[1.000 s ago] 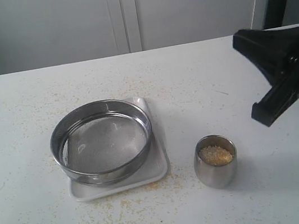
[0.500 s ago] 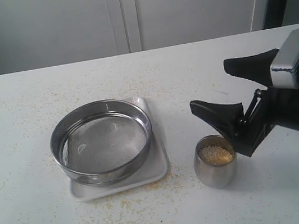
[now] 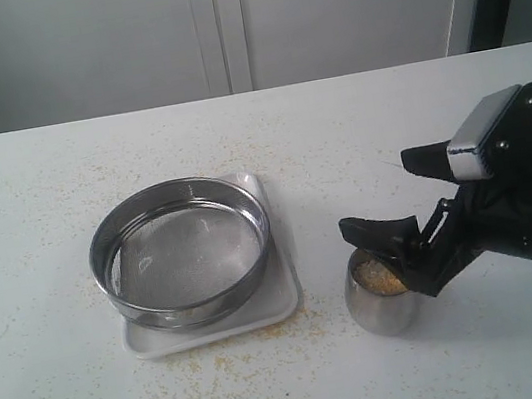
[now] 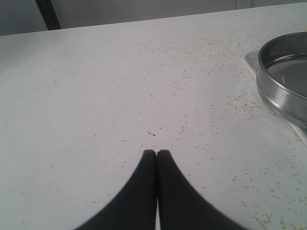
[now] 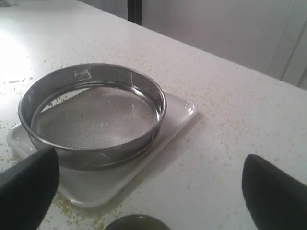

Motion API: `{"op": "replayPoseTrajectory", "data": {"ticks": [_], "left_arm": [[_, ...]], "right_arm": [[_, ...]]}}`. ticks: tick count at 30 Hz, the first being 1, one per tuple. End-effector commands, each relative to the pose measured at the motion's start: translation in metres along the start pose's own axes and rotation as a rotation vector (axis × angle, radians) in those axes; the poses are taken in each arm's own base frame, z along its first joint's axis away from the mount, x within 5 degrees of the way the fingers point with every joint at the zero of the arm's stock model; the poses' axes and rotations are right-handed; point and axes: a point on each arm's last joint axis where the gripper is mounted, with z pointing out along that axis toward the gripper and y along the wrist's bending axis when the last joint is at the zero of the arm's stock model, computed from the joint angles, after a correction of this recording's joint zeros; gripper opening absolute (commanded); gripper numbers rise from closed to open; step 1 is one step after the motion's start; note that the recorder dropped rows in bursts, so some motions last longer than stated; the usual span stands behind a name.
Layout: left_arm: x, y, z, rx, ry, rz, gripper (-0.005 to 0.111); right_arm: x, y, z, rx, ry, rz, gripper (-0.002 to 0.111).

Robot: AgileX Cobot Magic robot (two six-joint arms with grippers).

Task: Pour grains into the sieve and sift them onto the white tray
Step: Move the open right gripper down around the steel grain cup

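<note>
The sieve (image 3: 181,251) sits on the white tray (image 3: 284,303) left of centre; its mesh (image 5: 91,120) looks bare. To its right, a small steel cup (image 3: 383,311) holds the grains (image 3: 384,280), golden and pale. My right gripper (image 3: 376,193) is open, with one black finger over the cup's rim and the other behind it. In the right wrist view the fingers (image 5: 29,184) stand wide apart, with the cup's rim (image 5: 134,223) at the frame edge between them and the sieve (image 5: 93,112) ahead. My left gripper (image 4: 156,152) is shut and empty above bare table, with the sieve (image 4: 285,79) off to one side.
Loose grains (image 3: 220,359) lie scattered over the white tabletop (image 3: 74,392) around the tray and cup. Pale cabinet doors (image 3: 218,25) stand behind the table's far edge. The left arm does not show in the exterior view.
My right gripper has opened wide and come down and leftward from the table's right side to the cup. The sieve, tray, cup and left gripper have not moved.
</note>
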Motion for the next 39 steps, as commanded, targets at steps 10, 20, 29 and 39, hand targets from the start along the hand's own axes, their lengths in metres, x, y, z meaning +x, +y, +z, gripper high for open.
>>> {"op": "replayPoseTrajectory", "data": {"ticks": [10,20,29,39], "left_arm": [[0.001,0.000,0.000,0.005,-0.002,-0.007,0.000],[0.001,0.000,0.000,0.005,-0.002,-0.007,0.000],[0.001,0.000,0.000,0.005,-0.002,-0.007,0.000],[0.001,0.000,0.000,0.005,-0.002,-0.007,0.000]], "right_arm": [[0.034,-0.006,0.020,-0.033,0.108,0.117,0.096],[0.049,-0.005,0.026,-0.057,0.157,0.151,0.096],[0.062,-0.005,0.030,-0.074,0.199,0.157,0.096],[0.077,-0.005,0.035,-0.095,0.238,0.126,0.096]]}}
